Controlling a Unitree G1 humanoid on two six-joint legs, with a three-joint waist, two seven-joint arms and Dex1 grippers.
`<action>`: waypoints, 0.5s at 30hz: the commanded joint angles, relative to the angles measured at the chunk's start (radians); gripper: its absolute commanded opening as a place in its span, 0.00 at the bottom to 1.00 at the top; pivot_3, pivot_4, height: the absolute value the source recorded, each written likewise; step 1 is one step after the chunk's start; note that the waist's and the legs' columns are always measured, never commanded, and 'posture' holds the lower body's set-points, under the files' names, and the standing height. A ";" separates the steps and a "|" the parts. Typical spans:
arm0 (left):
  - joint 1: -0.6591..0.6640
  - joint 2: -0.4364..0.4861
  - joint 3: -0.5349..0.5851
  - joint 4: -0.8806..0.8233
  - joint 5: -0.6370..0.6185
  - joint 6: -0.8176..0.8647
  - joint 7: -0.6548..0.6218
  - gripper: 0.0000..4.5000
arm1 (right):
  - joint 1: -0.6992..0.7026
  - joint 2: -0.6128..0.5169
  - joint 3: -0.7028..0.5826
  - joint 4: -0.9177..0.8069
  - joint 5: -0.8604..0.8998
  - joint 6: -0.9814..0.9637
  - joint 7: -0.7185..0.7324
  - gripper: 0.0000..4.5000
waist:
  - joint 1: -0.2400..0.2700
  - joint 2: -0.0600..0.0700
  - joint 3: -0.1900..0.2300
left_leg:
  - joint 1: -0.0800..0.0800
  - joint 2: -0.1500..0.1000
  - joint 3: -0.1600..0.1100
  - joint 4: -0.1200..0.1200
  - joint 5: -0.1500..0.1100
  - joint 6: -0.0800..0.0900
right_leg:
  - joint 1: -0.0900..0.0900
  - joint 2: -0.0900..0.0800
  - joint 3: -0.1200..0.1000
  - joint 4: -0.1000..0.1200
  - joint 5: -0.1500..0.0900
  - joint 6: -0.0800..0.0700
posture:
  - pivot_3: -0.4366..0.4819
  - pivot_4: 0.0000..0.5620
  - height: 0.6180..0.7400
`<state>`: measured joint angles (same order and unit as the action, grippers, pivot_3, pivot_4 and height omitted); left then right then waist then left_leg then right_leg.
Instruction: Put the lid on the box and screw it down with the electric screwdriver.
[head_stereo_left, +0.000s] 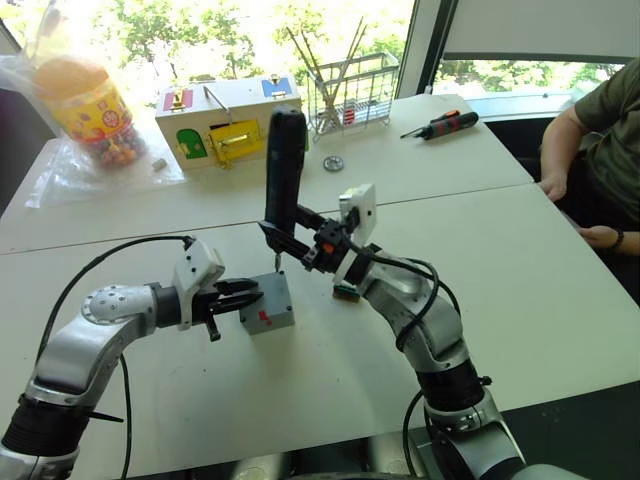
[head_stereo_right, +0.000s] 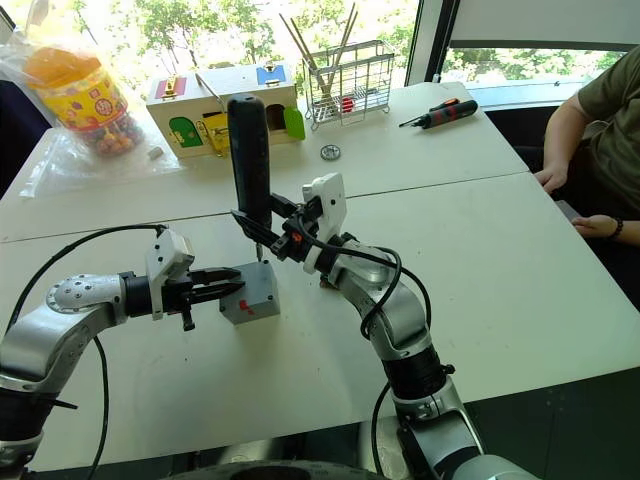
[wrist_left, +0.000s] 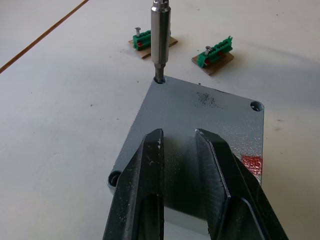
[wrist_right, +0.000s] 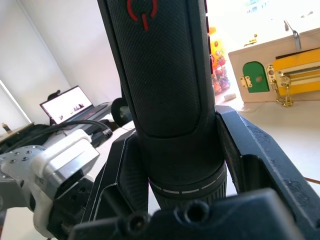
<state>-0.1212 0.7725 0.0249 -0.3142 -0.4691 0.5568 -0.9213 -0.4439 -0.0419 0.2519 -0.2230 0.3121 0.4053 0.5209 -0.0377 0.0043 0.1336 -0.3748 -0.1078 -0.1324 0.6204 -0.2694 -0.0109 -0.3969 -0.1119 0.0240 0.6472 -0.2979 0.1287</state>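
Observation:
The grey box (head_stereo_left: 272, 320), marked with a red sticker, stands on the white table with the flat grey lid (wrist_left: 200, 115) lying on top of it. My left gripper (head_stereo_left: 245, 293) reaches in from the left. It is open by a narrow gap, and its fingers (wrist_left: 150, 170) lie over the lid. The black electric screwdriver (head_stereo_left: 284, 170) stands upright above the box, with my right gripper (head_stereo_left: 290, 240) shut on its lower body. Its metal bit (wrist_left: 160, 45) sits in a far corner screw hole of the lid. Two other corner holes show open.
Two small green terminal blocks (wrist_left: 150, 39) lie just to the right of the box. At the back stand a white toy house (head_stereo_left: 225, 120), a wire basket (head_stereo_left: 350, 90), a sweets jar (head_stereo_left: 90, 100) and an orange-black hand screwdriver (head_stereo_left: 442, 124). A person (head_stereo_left: 600, 130) sits at the right.

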 joint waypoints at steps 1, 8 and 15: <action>0.019 0.000 -0.019 0.030 0.021 0.024 0.010 0.22 | -0.021 0.004 0.000 -0.033 -0.002 -0.049 0.011 0.38 | 0.000 0.000 0.000 | 0.000 0.000 0.000 0.000 0.000 0.000 | 0.000 0.000 0.000 0.000 0.000 0.000 | 0.48 0.27 1.00; 0.020 0.001 -0.026 0.026 0.025 0.023 0.010 0.22 | -0.013 -0.001 -0.007 -0.041 0.004 -0.039 0.014 0.38 | 0.001 0.000 0.000 | 0.000 0.000 0.000 0.000 0.000 0.000 | 0.000 0.000 0.000 0.000 0.000 0.000 | 0.48 0.27 1.00; 0.017 0.001 -0.035 0.027 0.030 0.020 0.010 0.22 | -0.004 -0.006 0.006 -0.044 0.008 -0.024 0.025 0.38 | 0.002 0.000 0.000 | 0.000 0.000 0.000 0.000 0.000 0.000 | 0.000 0.000 0.000 0.000 0.000 0.000 | 0.48 0.27 1.00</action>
<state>-0.1237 0.7723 0.0206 -0.3157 -0.4668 0.5563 -0.9188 -0.4375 -0.0586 0.2527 -0.2153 0.3000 0.4005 0.5372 -0.0358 0.0043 0.1339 -0.3748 -0.1078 -0.1324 0.6204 -0.2693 -0.0110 -0.3967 -0.1120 0.0240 0.6472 -0.2979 0.1288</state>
